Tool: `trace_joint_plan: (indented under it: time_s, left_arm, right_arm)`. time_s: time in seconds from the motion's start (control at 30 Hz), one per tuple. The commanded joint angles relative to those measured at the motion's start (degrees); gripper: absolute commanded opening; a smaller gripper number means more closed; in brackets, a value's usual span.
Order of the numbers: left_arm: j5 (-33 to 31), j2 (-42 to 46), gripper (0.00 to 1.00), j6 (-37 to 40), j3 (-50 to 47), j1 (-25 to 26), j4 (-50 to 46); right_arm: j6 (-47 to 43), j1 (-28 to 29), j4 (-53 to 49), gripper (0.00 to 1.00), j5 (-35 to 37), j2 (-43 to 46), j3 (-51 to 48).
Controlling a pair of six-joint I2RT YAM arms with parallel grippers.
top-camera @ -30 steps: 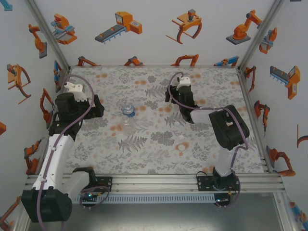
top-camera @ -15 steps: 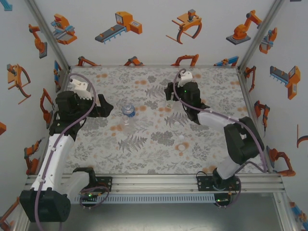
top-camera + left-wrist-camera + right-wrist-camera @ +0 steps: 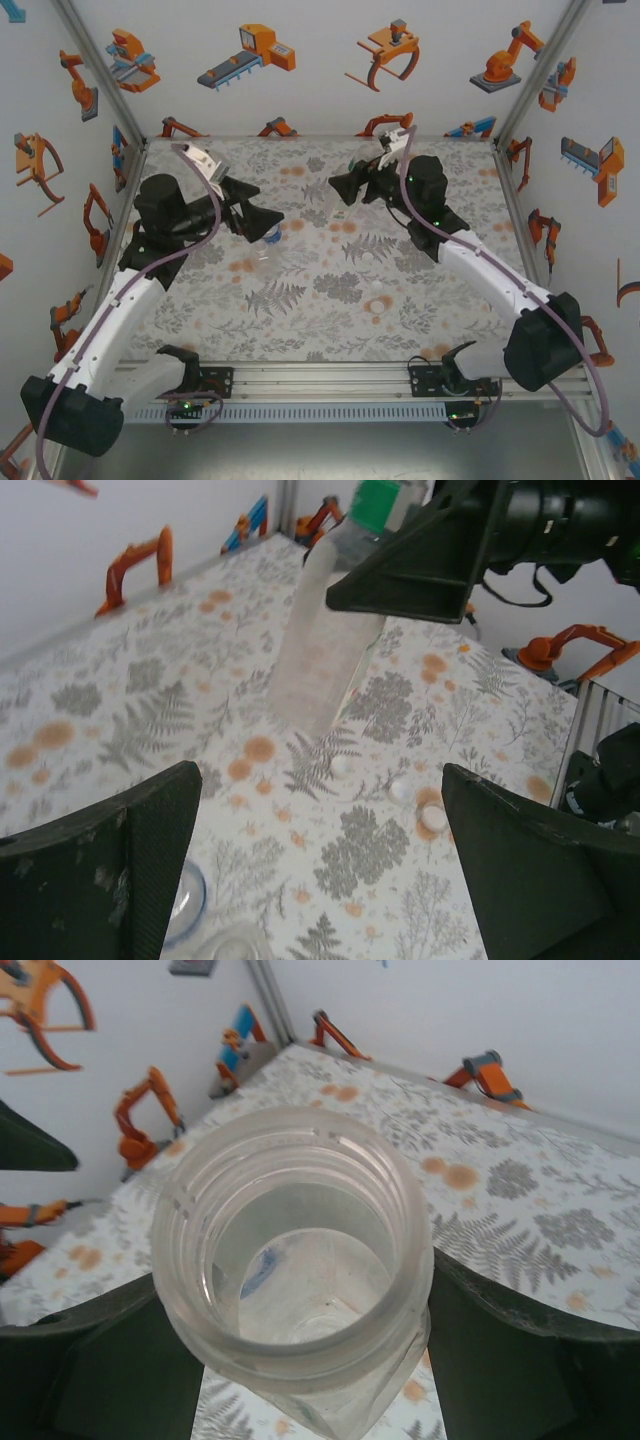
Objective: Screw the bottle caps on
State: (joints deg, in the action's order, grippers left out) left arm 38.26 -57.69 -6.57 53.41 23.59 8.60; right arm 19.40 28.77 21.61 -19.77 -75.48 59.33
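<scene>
Right hand (image 3: 343, 189) grips the uncapped clear bottle (image 3: 292, 1260) aloft — hold it steady; the left hand (image 3: 320, 780), spread open, needs a white cap (image 3: 341, 766).

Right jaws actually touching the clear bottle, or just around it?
Touching. Right wrist view: the uncapped clear bottle sits pinched between both jaws of the right gripper, dark finger faces pressed against its sides with no gap.
</scene>
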Motion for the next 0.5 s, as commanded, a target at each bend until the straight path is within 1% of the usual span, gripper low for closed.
trace_joint_plan:
  time_s: [0.0,0.07,0.17,0.27,0.37,0.47]
  left_arm:
    - [-0.8,0.1,0.97,5.2,-2.6,4.3,13.2]
    - [-2.8,-0.8,0.97,5.9,-2.1,6.4,14.0]
    - [-2.3,-3.2,0.97,7.1,1.2,8.4,11.6]
    - [-2.9,-4.8,0.97,8.9,1.5,10.8,13.6]
    - [-4.7,-6.4,0.97,7.6,1.7,11.6,16.6]
    - [-5.1,-7.6,0.97,6.5,2.0,11.8,18.9]
  right_arm:
    - [7.4,1.7,6.4,0.54,-1.7,1.6,1.7]
    - [8.9,2.8,8.5,0.53,-1.8,2.1,1.8]
    - [9.7,4.8,10.3,0.53,-1.0,2.7,2.3]
    - [10.3,6.8,12.1,0.53,-0.7,2.4,2.9]
    - [11.8,8.7,15.2,0.53,0.0,2.0,2.8]
    - [13.1,10.2,17.0,0.53,0.3,1.6,2.8]
